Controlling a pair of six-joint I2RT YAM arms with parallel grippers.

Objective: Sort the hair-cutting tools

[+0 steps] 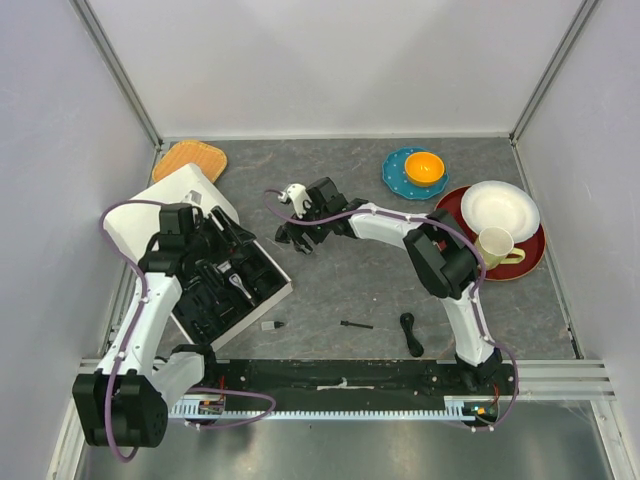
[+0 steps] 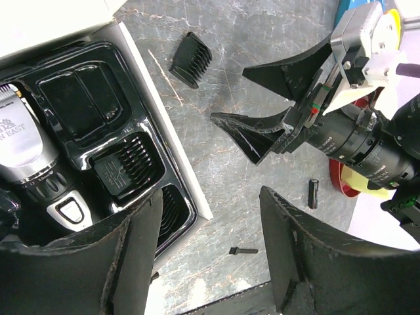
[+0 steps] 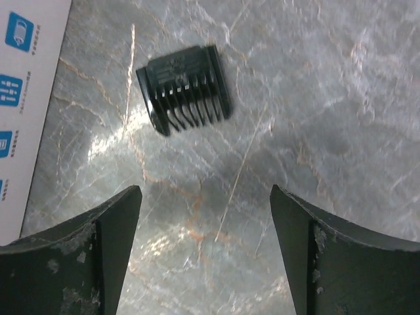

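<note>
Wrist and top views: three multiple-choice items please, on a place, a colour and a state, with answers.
1. The clipper lies: A on the red plate; B in the tray; C in the cup.
2. The bowl on the blue plate is: A orange; B green; C white.
3. The right end effector is: A shut tight; B gripping something; C open, with the comb guard loose ahead of it.
Answers: B, it sits in the black moulding; A, plainly orange; C, spread wide, nothing between.
</note>
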